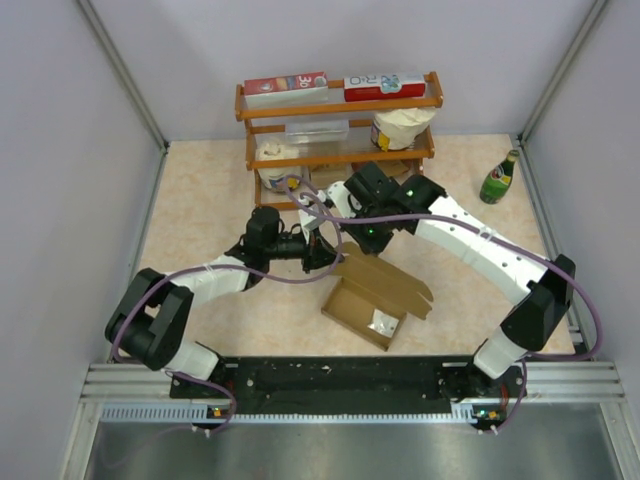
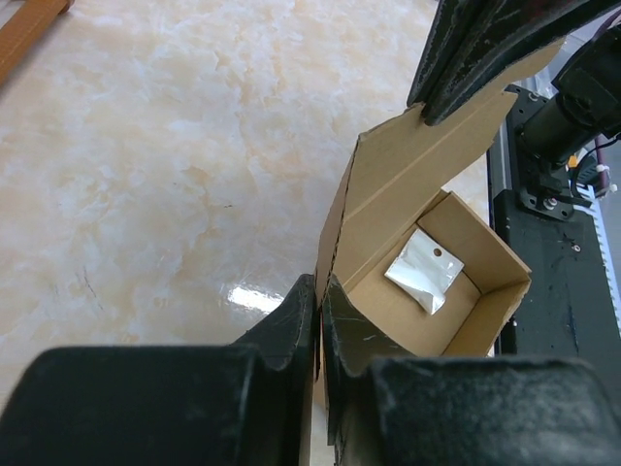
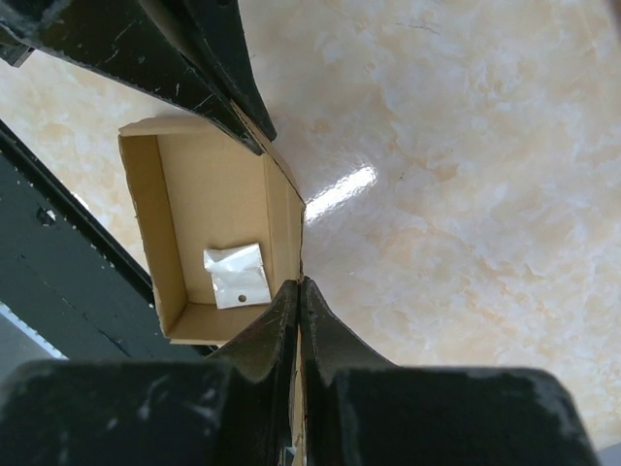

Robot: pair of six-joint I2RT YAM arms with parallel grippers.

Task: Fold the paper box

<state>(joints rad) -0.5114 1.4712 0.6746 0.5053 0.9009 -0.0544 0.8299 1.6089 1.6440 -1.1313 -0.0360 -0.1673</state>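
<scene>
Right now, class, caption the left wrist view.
Open paper box pinched by left gripper and right gripper; silver packet inside.

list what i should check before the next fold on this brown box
1. Left tool pinching the raised lid of the paper box: ok.
2. Right tool pinching the same lid: ok.
3. Box tray open and facing up under the lid: ok.
4. Sachet lying flat inside, below the walls: ok.
5. Lid flaps lined up for tucking: cannot tell.
6. Green bottle standing well away from both arms: ok.
</scene>
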